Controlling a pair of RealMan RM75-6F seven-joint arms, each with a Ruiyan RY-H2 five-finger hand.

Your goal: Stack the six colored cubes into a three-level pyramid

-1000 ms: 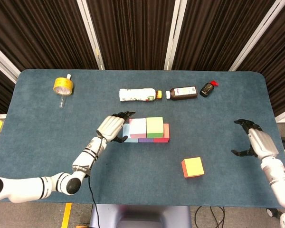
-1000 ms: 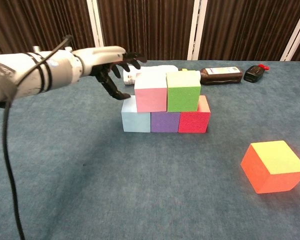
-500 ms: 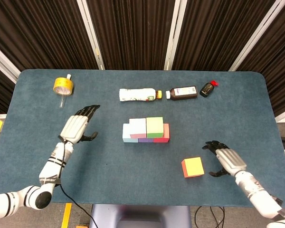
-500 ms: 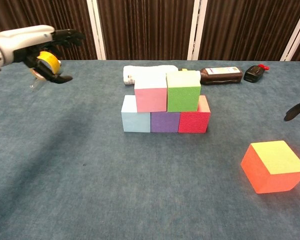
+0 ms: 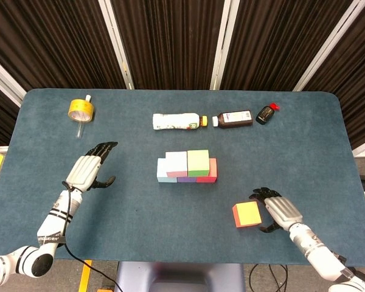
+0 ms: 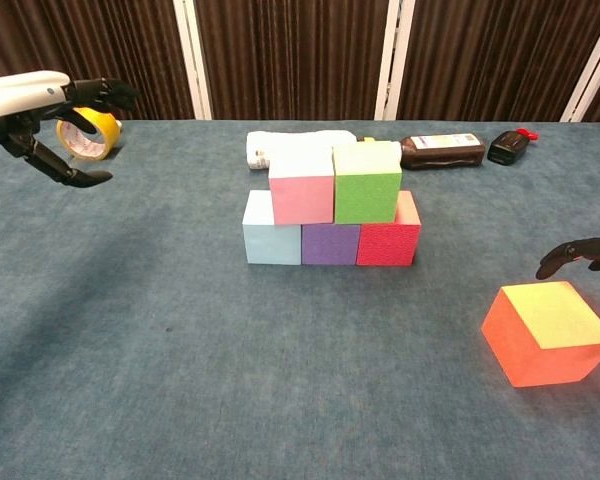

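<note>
Five cubes are already stacked mid-table: a light blue cube [image 6: 271, 236], a purple cube [image 6: 330, 244] and a red cube [image 6: 388, 240] side by side in the bottom row, with a pink cube [image 6: 301, 186] and a green cube [image 6: 366, 183] sitting on top of them, touching each other. The sixth, an orange cube [image 6: 547, 331] with a yellow top face, lies alone nearer the front edge, off toward the right of the blue table [image 5: 292, 140] and well apart from the stack.

The right hand [image 5: 278, 210] hovers just beside that orange cube — fingers spread and curved, holding nothing, not touching it as far as the head view lets me judge. The left hand [image 5: 88, 170] hangs over bare cloth well to the left of the stack, also empty, fingers apart and loosely extended.

Along the far side lie a white bottle [image 5: 177, 121] on its side, a dark brown bottle [image 5: 233, 118] beside it (also lying down), and a small dark bottle with a red cap [image 5: 267, 113]. A roll of yellow tape [image 5: 81, 109] sits near the far left corner.
</note>
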